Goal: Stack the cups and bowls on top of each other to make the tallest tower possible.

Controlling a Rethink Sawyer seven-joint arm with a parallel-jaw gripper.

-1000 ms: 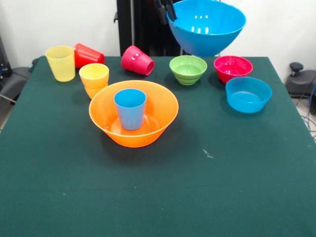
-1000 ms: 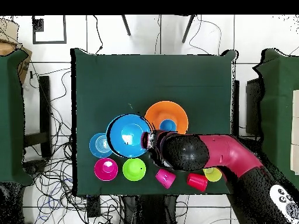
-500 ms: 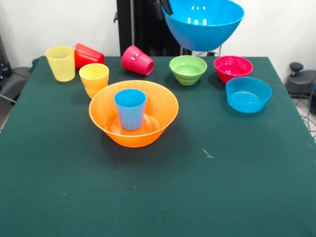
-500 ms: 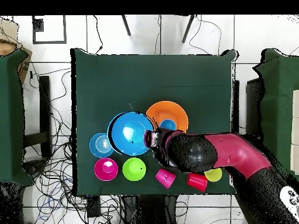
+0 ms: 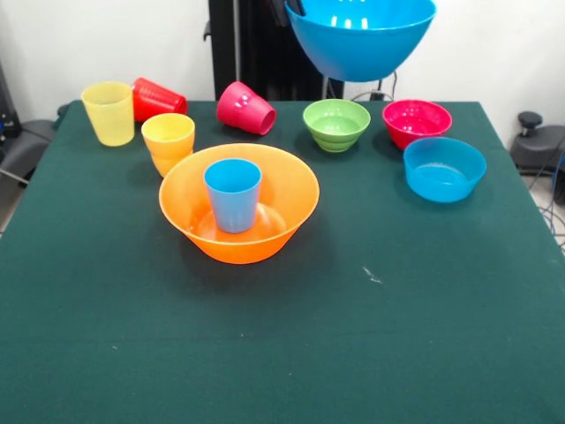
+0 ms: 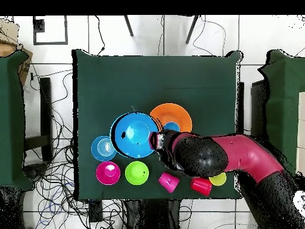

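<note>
- Up and across goes the large glossy blue plastic bowl (image 5: 362, 35), higher than a second ago and edging toward the big orange plastic bowl (image 5: 239, 202).
- Tool (image 6: 156, 141) pinches its rim; bowl rides well above the green tabletop (image 5: 353, 336).
- Target: the upright light blue plastic cup (image 5: 233, 194) inside the orange bowl.
- Best approach, I'd say: centre over the cup, lower level, release gently.

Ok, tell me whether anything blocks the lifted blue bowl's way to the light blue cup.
Nothing visible does. The large blue bowl, held by the gripper, hangs above everything; the light blue cup stands uncovered in the large orange bowl.
</note>
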